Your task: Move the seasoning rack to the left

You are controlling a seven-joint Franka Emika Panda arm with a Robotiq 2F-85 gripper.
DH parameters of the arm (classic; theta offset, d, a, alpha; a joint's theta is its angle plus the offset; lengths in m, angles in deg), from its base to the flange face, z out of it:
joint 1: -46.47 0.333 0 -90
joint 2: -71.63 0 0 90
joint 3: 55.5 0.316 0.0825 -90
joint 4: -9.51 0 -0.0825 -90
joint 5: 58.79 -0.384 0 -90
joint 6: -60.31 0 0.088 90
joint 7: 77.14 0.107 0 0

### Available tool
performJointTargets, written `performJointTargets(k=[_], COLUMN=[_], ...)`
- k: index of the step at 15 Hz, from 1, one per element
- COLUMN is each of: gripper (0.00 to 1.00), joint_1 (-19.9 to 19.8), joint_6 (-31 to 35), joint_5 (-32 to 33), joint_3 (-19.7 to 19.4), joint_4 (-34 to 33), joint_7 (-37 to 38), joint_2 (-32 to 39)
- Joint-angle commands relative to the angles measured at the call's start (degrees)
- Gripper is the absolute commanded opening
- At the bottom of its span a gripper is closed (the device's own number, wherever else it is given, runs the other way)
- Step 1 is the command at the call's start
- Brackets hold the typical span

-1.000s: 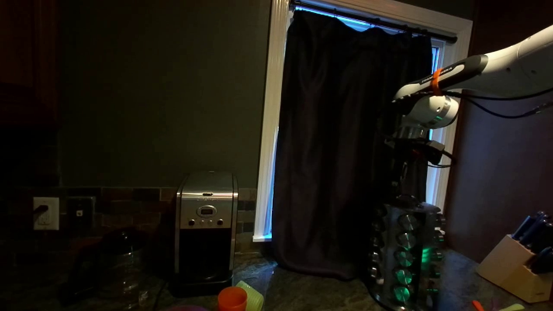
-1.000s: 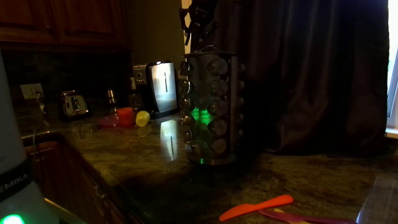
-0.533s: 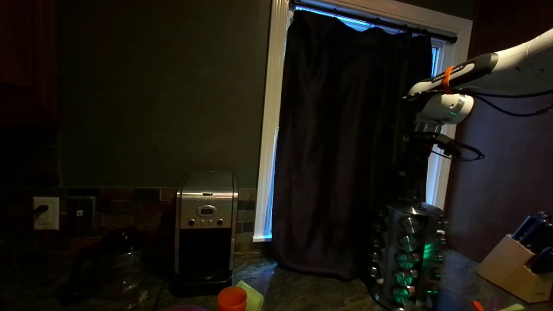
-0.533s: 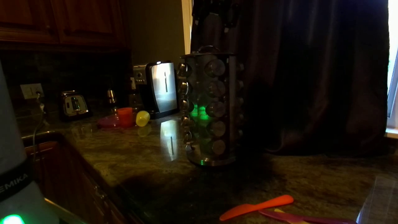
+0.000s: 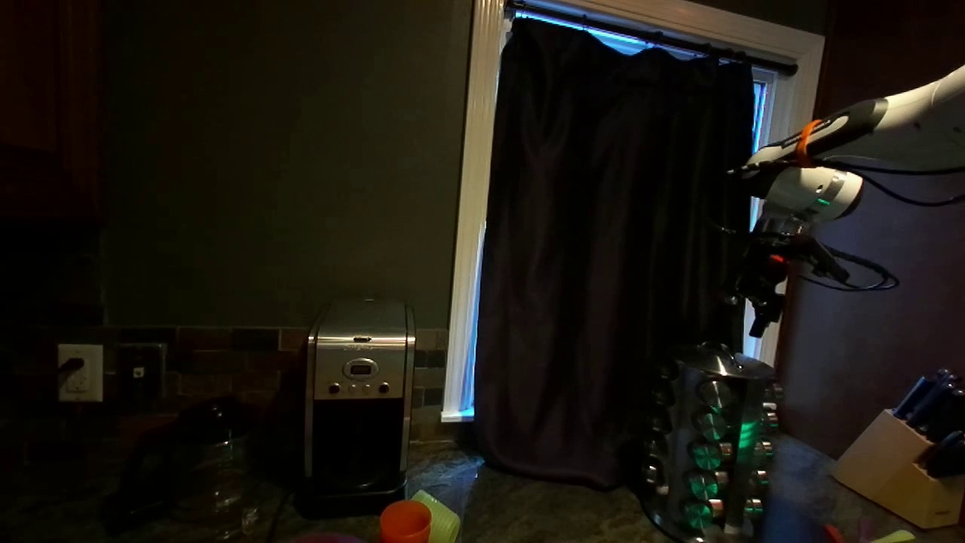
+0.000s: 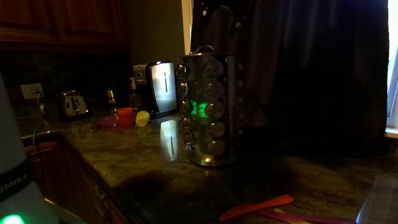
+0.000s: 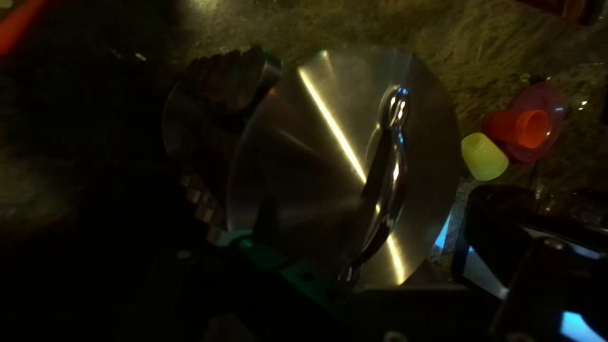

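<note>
The seasoning rack, a tall round tower of jars with silvery caps and green glints, stands upright on the counter in both exterior views. Its metal top and curved handle fill the middle of the wrist view. Above the rack, apart from it, hangs my gripper, its dark fingers spread wide with nothing between them. Seen from the wrist, the handle lies between the two fingers but below them, untouched. Much of the gripper is lost in the dark.
Left of the rack stands a coffee maker, with an orange cup and a yellow-green cup nearby. A dark curtain hangs behind. On the right is a knife block; plastic knives such as the orange knife lie in front.
My gripper's fingers have spread wider, and the arm has shifted rightward above the rack. The rack's top and jars have turned or shifted slightly.
</note>
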Motion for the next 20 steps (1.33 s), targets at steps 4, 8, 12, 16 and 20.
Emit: performJointTargets(k=[4, 8, 12, 16, 20], gripper=[1.0, 1.0, 1.0, 1.0, 1.0], joint_1=[-1.37, -1.34, -2.0, -3.64, -5.76], joint_6=[-7.17, -7.14, -11.04, -14.21, -13.42], joint_5=[-5.66, -5.6, -16.84, -25.86, -29.25], joint_3=[-0.59, -0.48, -1.38, -1.71, -1.69], joint_4=[-0.94, -1.02, -0.69, -0.55, -1.06], joint_7=[0.3, 0.29, 0.52, 0.22, -0.17], joint_2=[1.75, 1.76, 3.42, 7.31, 9.42])
